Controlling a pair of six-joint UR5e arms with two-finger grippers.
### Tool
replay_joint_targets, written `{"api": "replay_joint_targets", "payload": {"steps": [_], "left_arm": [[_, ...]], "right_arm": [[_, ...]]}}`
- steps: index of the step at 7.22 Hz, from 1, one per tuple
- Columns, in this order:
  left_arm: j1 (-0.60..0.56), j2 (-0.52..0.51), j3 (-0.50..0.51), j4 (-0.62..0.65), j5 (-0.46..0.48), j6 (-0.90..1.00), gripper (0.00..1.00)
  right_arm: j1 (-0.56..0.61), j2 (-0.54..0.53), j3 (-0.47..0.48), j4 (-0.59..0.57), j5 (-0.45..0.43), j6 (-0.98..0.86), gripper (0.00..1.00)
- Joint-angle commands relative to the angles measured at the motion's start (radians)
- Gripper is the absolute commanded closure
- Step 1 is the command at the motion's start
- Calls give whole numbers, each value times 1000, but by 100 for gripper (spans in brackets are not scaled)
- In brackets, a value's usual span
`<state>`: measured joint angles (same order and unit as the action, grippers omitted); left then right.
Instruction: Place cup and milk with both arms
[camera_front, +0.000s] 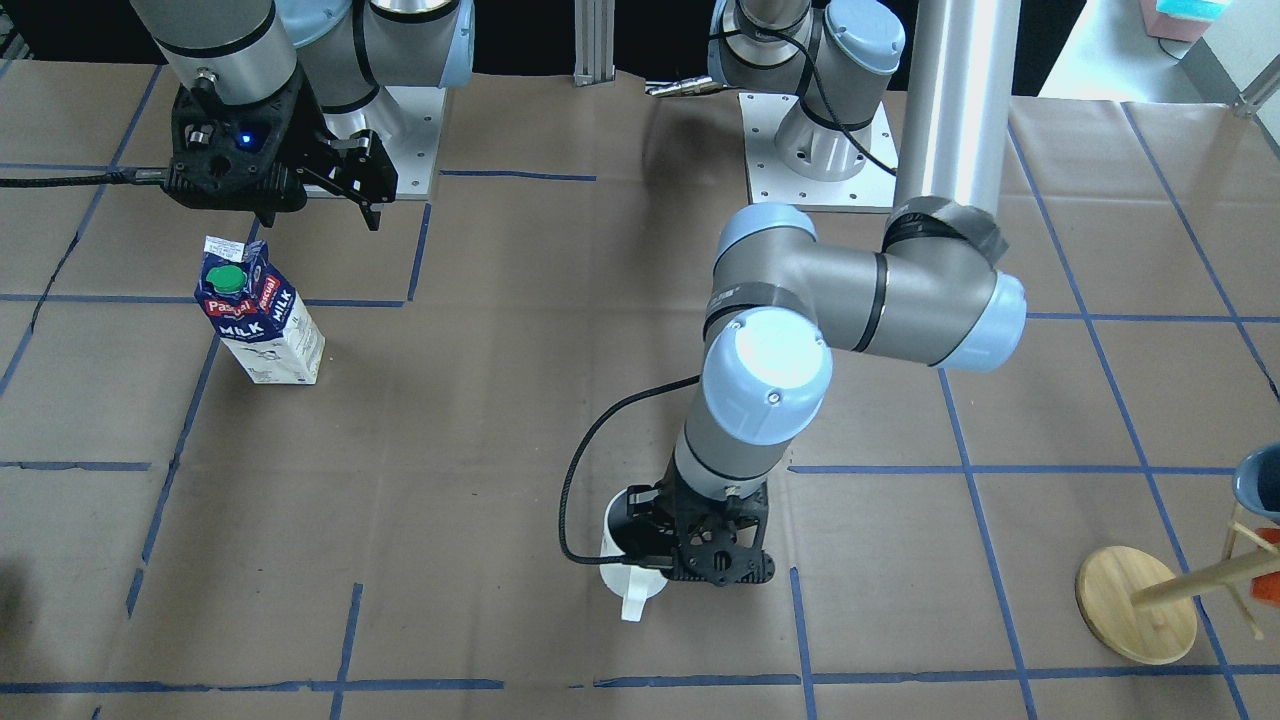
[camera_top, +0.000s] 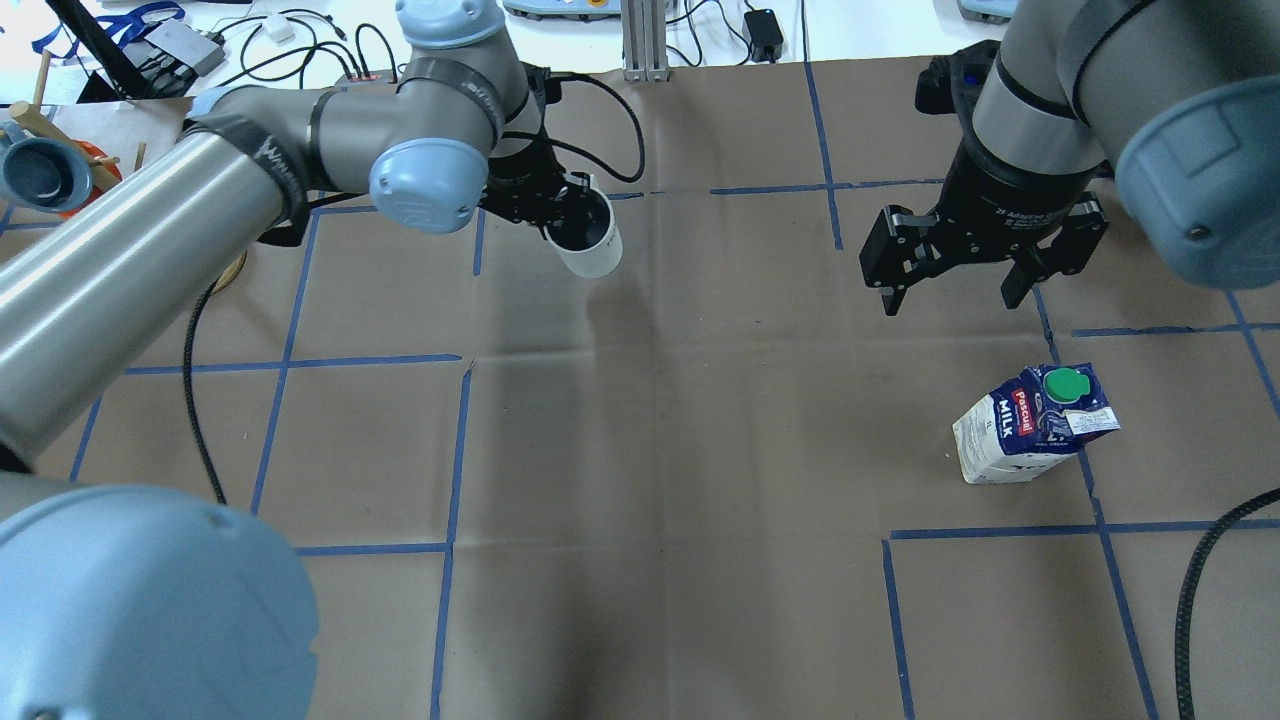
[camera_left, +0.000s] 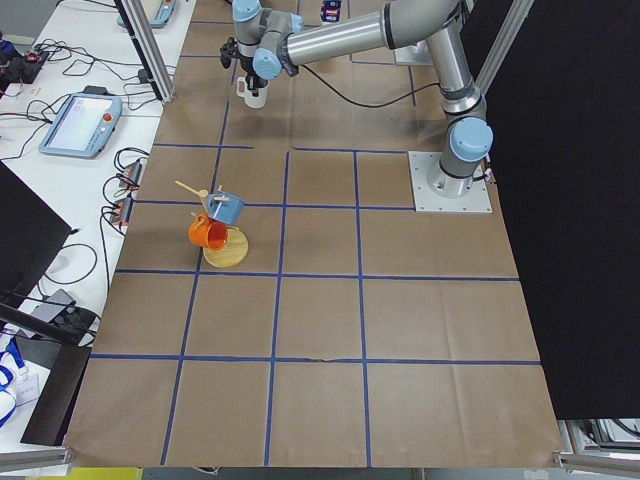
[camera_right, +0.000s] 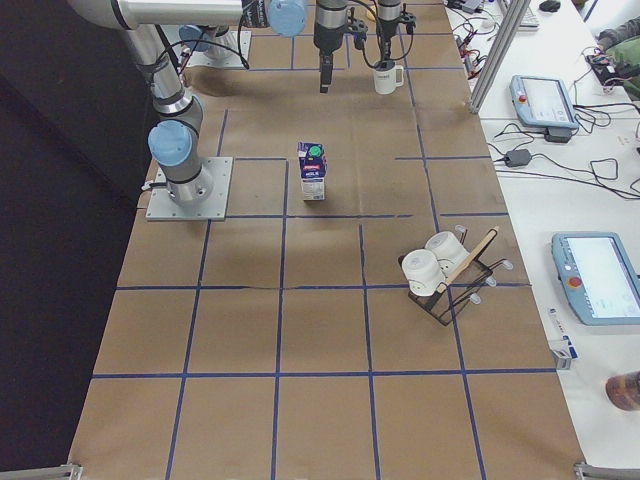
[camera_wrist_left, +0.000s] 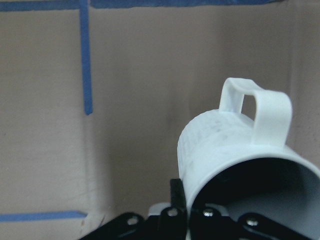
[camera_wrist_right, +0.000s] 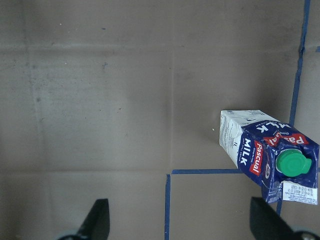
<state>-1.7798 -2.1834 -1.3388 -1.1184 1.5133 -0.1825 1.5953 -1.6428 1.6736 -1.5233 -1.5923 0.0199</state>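
The white cup (camera_top: 590, 240) with its grey inside is held by my left gripper (camera_top: 548, 205), shut on its rim, at the far middle of the table. In the left wrist view the cup (camera_wrist_left: 235, 150) fills the lower right, handle pointing away. In the front-facing view the cup (camera_front: 630, 590) shows under the left gripper (camera_front: 690, 555); I cannot tell if it touches the table. The milk carton (camera_top: 1030, 425) stands upright on the right side, free. My right gripper (camera_top: 950, 300) is open and empty, raised above the table just beyond the milk (camera_wrist_right: 265, 150).
A wooden mug tree (camera_front: 1140, 600) with a blue and an orange mug stands at the table's left end. A wire rack with two white cups (camera_right: 440, 270) stands at the right end. Blue tape lines grid the brown paper.
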Motion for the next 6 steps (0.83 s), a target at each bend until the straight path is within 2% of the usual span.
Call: {"api": "replay_joint_targets", "payload": {"steps": [1, 3, 6], "left_arm": [[-27, -84, 122, -67, 4, -25, 100], [-23, -82, 107, -81, 7, -8, 100], [-23, -95, 104, -110, 8, -8, 80]], "right_arm": [[0, 0, 0, 0, 0, 0, 0], [0, 0, 0, 0, 0, 0, 0], [0, 0, 0, 0, 0, 0, 0]]}}
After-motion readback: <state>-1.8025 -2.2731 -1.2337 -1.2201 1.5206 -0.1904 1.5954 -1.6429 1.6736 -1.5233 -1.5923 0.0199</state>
